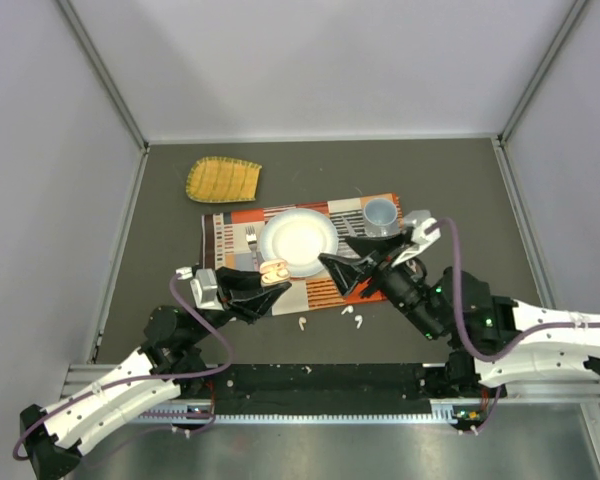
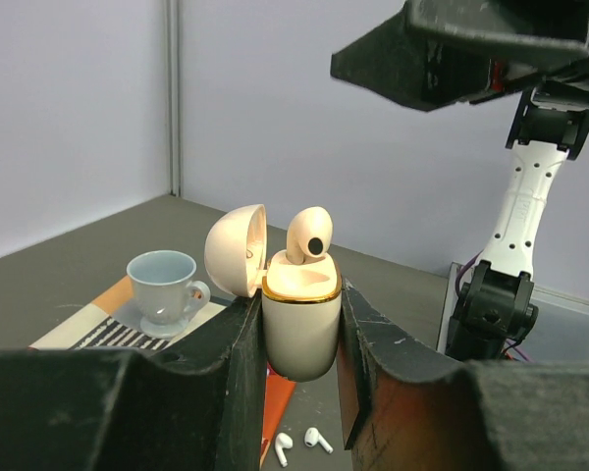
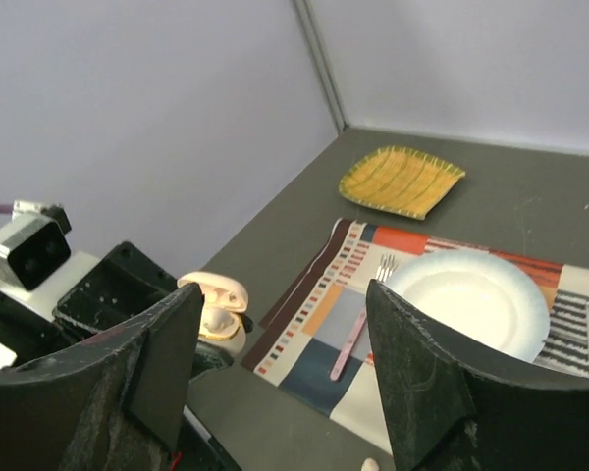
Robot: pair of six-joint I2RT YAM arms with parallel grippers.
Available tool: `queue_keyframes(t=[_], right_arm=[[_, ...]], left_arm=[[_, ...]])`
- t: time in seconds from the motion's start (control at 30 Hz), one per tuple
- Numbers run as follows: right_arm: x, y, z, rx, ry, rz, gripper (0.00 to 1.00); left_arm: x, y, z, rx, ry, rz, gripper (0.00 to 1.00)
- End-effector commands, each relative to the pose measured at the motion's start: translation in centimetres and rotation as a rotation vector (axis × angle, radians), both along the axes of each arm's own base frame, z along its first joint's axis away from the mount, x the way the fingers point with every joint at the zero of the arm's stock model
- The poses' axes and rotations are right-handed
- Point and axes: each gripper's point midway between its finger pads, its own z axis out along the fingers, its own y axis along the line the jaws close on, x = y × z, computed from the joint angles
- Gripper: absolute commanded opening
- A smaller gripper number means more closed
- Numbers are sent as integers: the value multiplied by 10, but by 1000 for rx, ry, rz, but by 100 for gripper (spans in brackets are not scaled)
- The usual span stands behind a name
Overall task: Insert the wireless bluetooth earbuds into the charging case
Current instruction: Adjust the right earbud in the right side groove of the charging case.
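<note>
My left gripper (image 2: pixel 299 299) is shut on the cream charging case (image 2: pixel 299 329), holding it upright above the table with its lid (image 2: pixel 234 250) swung open. A cream earbud (image 2: pixel 309 234) stands in the case, its head sticking up. Three white earbuds (image 2: pixel 281 448) (image 2: pixel 318 441) lie on the dark table below the case. From above the case (image 1: pixel 273 272) sits at the placemat's near left corner, and earbuds (image 1: pixel 302 323) (image 1: pixel 358 320) lie nearer the arms. My right gripper (image 1: pixel 332 250) hovers open to the case's right, nothing between its fingers (image 3: pixel 412 392).
A patterned placemat (image 1: pixel 230 235) carries a white plate (image 1: pixel 298 243), a pink-handled fork (image 3: pixel 358 329) and a pale blue cup (image 1: pixel 380 215). A yellow ridged dish (image 1: pixel 223 179) lies at the back left. Grey walls enclose the table.
</note>
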Motion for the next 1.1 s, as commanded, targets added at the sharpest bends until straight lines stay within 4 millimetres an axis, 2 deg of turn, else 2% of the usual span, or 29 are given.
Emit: queue_keyframes(t=[0.0,0.03,0.1,0.2,0.27,1.07], right_arm=[[-9,32,-18,-89,39,92,62],[-12,37,-19,-97,40,110,54],[-19,51,-21,-115,45,167,49],[-25,62,-20,-117,48,213,41],[-27,68,-21,-122,52,228,33],[-22,82,-33,-168,57,209,27]], left_arm=[[-3,5,23,-60,-54,5,0],[-4,5,23,-61,-55,3,0],[-3,5,23,-59,-55,4,0],[-4,5,23,-59,-56,3,0],[-3,5,22,-57,-53,4,0],[-8,2,26,-55,-78,-24,0]])
